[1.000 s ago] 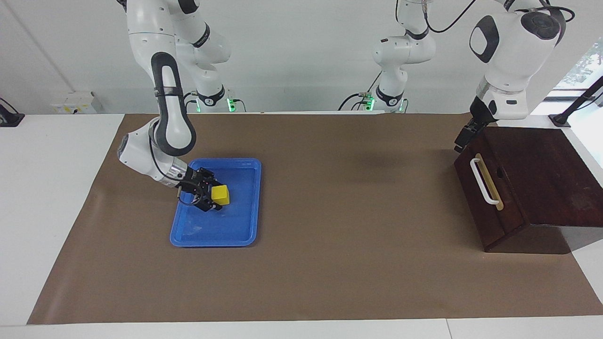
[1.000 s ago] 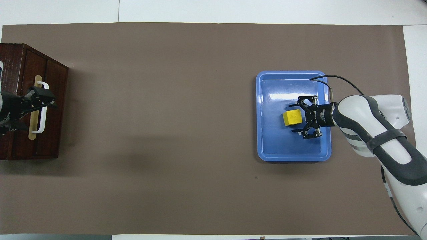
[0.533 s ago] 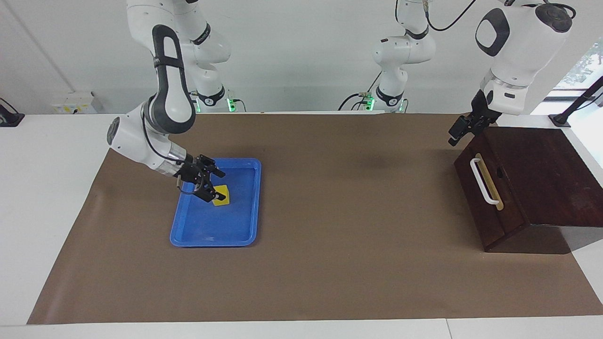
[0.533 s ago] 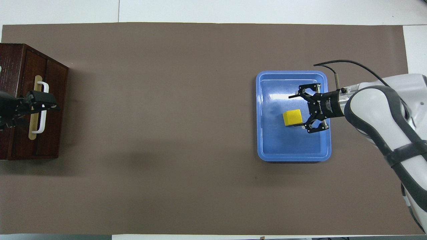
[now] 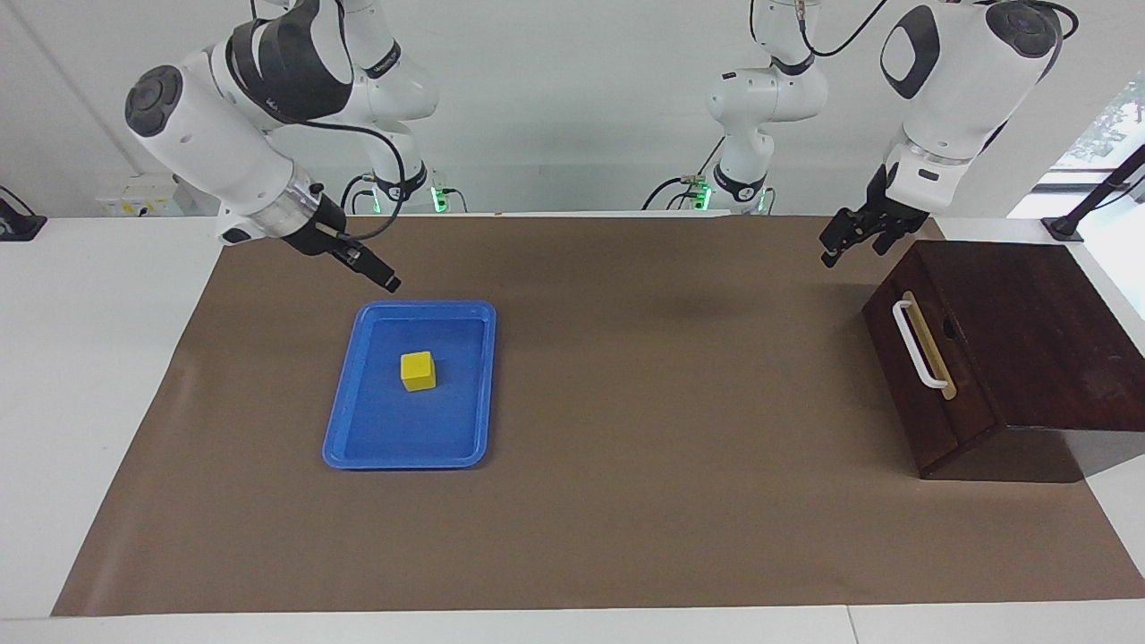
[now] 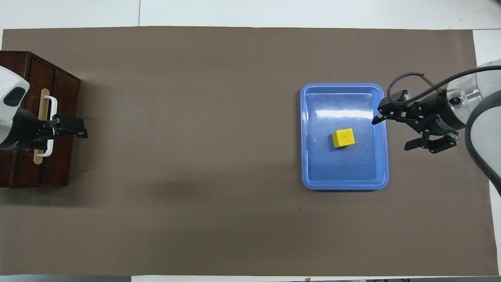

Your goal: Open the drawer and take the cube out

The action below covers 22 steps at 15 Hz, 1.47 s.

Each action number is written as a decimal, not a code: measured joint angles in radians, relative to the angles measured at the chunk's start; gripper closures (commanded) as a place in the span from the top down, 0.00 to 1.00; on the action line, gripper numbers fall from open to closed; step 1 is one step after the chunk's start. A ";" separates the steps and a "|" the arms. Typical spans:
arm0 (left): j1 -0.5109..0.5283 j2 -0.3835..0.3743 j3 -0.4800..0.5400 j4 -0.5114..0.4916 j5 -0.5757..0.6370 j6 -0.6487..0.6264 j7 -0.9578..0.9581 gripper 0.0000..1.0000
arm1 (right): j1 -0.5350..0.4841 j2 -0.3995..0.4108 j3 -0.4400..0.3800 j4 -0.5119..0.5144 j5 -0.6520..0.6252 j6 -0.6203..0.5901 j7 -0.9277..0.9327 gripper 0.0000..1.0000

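The yellow cube (image 5: 418, 370) (image 6: 343, 138) lies free in the middle of a flat blue tray (image 5: 402, 463) (image 6: 344, 186) toward the right arm's end of the table. My right gripper (image 5: 386, 281) (image 6: 392, 134) hangs open and empty in the air over the tray's edge, apart from the cube. The dark wooden drawer (image 5: 930, 376) (image 6: 66, 98) is pushed flush into its box at the left arm's end, its white handle (image 5: 917, 344) (image 6: 52, 102) untouched. My left gripper (image 5: 836, 246) (image 6: 78, 131) is raised over the drawer's front, open and empty.
A brown mat (image 5: 671, 447) (image 6: 195, 117) covers most of the white table. Between the tray and the drawer box the mat is bare. The two arms' bases stand at the robots' edge of the table.
My right gripper, which stood open around the cube in the tray, has lifted up and back off it. The cube stayed put. My left gripper has moved only a little.
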 measured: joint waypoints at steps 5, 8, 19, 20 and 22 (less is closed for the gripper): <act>0.000 0.073 0.002 0.095 0.001 -0.031 0.099 1.00 | 0.000 -0.080 0.000 0.031 -0.172 -0.019 -0.457 1.00; 0.000 0.092 0.002 0.100 0.001 -0.032 0.138 1.00 | 0.000 -0.108 0.002 0.036 -0.223 -0.057 -0.588 1.00; -0.022 0.092 -0.001 0.106 0.050 -0.080 0.227 1.00 | -0.102 -0.098 0.048 0.051 -0.244 -0.201 -0.608 1.00; -0.024 0.092 -0.001 0.107 0.053 -0.073 0.208 1.00 | -0.102 -0.087 0.048 0.058 -0.244 -0.189 -0.608 1.00; -0.024 0.092 -0.001 0.108 0.055 -0.057 0.161 1.00 | -0.102 -0.070 0.048 0.088 -0.244 -0.191 -0.605 1.00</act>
